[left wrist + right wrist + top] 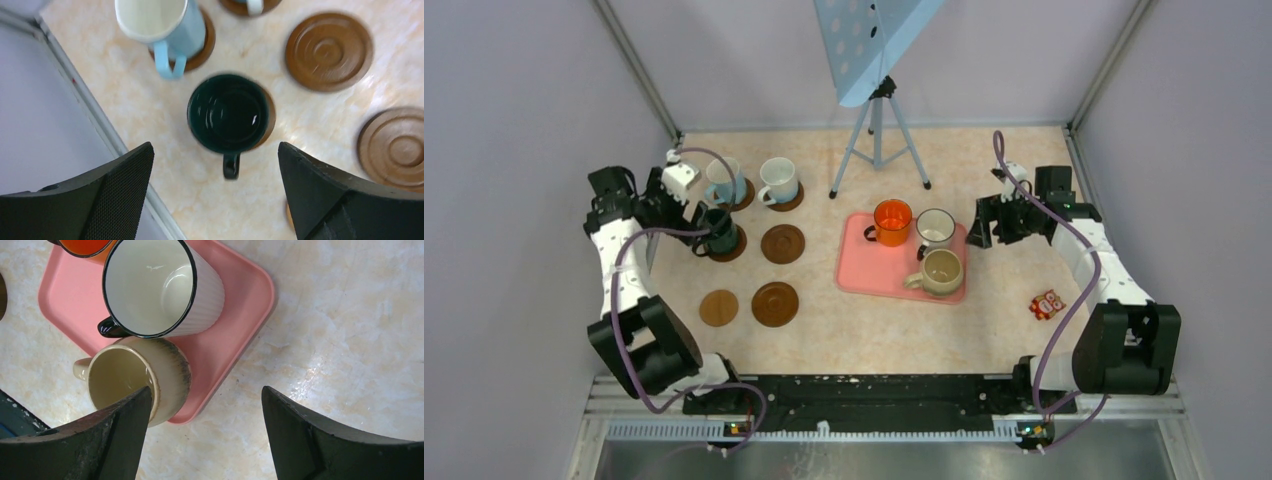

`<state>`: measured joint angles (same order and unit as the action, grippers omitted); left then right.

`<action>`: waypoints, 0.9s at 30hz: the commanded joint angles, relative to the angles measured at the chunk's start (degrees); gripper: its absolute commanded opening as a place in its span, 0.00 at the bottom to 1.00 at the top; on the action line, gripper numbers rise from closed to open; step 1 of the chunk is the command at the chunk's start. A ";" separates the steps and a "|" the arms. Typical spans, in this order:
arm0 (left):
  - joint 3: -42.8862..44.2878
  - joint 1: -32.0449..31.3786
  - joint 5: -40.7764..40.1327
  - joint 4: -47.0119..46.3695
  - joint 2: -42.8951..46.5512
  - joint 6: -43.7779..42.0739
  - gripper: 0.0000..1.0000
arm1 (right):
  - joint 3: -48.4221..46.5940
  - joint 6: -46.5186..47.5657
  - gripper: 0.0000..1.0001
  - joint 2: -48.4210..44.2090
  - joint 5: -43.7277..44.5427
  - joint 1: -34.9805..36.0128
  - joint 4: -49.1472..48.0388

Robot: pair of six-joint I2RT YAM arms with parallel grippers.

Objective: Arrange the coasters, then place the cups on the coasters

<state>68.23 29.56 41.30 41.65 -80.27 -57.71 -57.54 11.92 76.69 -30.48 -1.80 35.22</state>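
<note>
Seen from overhead, the left claw (692, 212) hangs with fingers spread just beside the dark green glazed mug (719, 232), which sits on a round brown ringed coaster (727, 249). Behind it, two pale mugs (778, 180) also stand on coasters. Two bare coasters (775, 303) lie nearer the middle of the bench (984, 330), and a third in front of the dark mug. The orange mug (892, 218), the white ribbed mug with a dark rim (935, 228) and the beige stoneware mug (942, 271) stand on the flat pink plastic tray (854, 275). The right claw (986, 222) is beside them, also spread and empty.

The left wrist view adds that the dark mug sits off-centre, with the coaster's edge showing on one side only and the handle pointing towards the camera.

The right wrist view shows, more clearly than overhead, that the beige and white mugs touch, and that the beige one sits near the tray's corner. These mugs look stiff, smooth, breakable and fairly weighty. A pinch over the rim wall, away from the handle and the neighbouring mug, seems the safest hold.
</note>
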 commanded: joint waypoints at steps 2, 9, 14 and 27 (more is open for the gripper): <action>4.02 -9.83 -1.53 1.12 2.88 11.85 0.99 | -1.15 -0.36 0.80 -0.22 -1.97 -0.31 -2.88; 0.67 -27.34 -6.36 -6.25 2.06 22.67 0.99 | -1.44 -0.28 0.80 -0.61 -1.02 -0.34 -2.91; -2.19 -39.10 -9.65 -12.78 -1.05 30.50 0.99 | -1.41 -0.15 0.79 -1.45 1.59 -0.43 -2.04; 2.46 -60.53 -21.63 -19.83 -16.17 37.48 0.90 | 0.77 -2.30 0.79 -3.25 4.62 -0.92 -2.12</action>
<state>66.24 -28.40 23.99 25.61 -92.95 -22.83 -57.36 11.18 75.61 -26.59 -2.11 34.81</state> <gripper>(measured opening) 0.916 0.796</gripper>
